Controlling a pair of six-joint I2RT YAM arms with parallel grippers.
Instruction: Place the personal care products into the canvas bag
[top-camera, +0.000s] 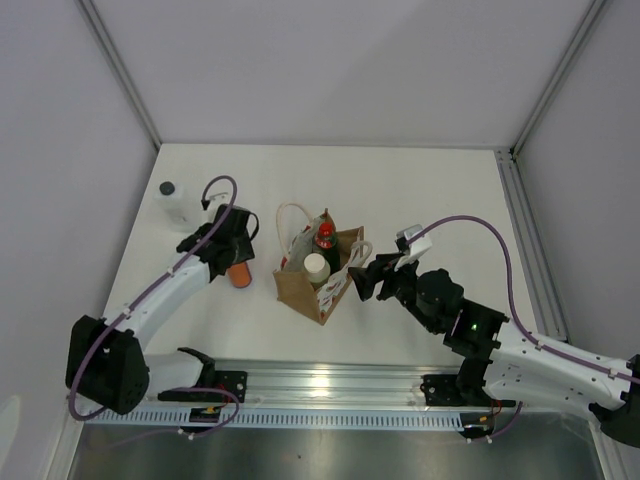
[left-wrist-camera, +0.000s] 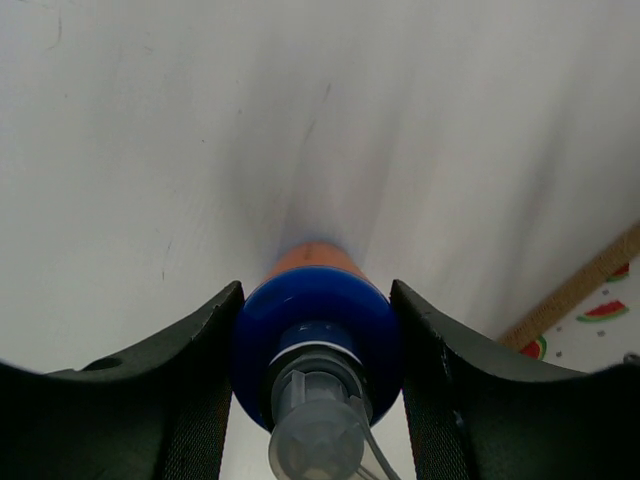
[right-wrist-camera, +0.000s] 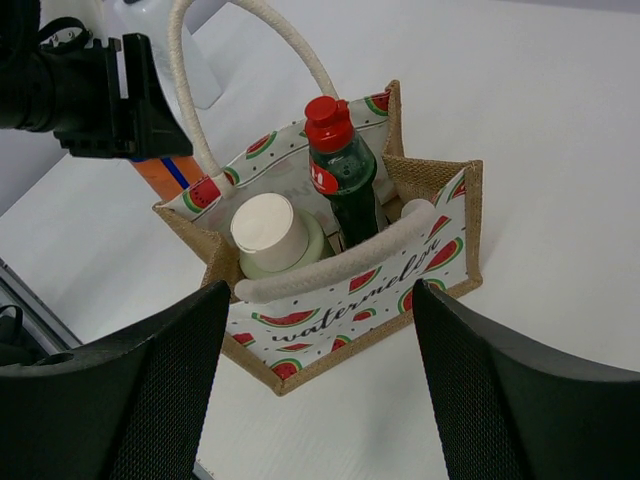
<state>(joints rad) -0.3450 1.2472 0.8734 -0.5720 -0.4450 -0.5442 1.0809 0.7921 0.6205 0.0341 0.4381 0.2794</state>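
Observation:
The canvas bag (top-camera: 300, 290) stands mid-table, with a watermelon print on its side (right-wrist-camera: 330, 310). Inside it stand the olive-green bottle with a cream cap (top-camera: 316, 266) (right-wrist-camera: 270, 235) and the dark bottle with a red cap (top-camera: 325, 238) (right-wrist-camera: 340, 165). My left gripper (top-camera: 232, 255) (left-wrist-camera: 315, 290) is shut on the blue cap of the orange bottle (top-camera: 240, 274) (left-wrist-camera: 315, 320), just left of the bag. The clear bottle with a black cap (top-camera: 172, 200) stands at the far left. My right gripper (top-camera: 362, 280) (right-wrist-camera: 320, 295) is open and empty, close to the bag's right side.
White enclosure walls ring the table on three sides. A metal rail (top-camera: 330, 385) runs along the near edge by the arm bases. A second rail (top-camera: 525, 230) runs along the right edge. A corner of the bag (left-wrist-camera: 590, 290) shows in the left wrist view.

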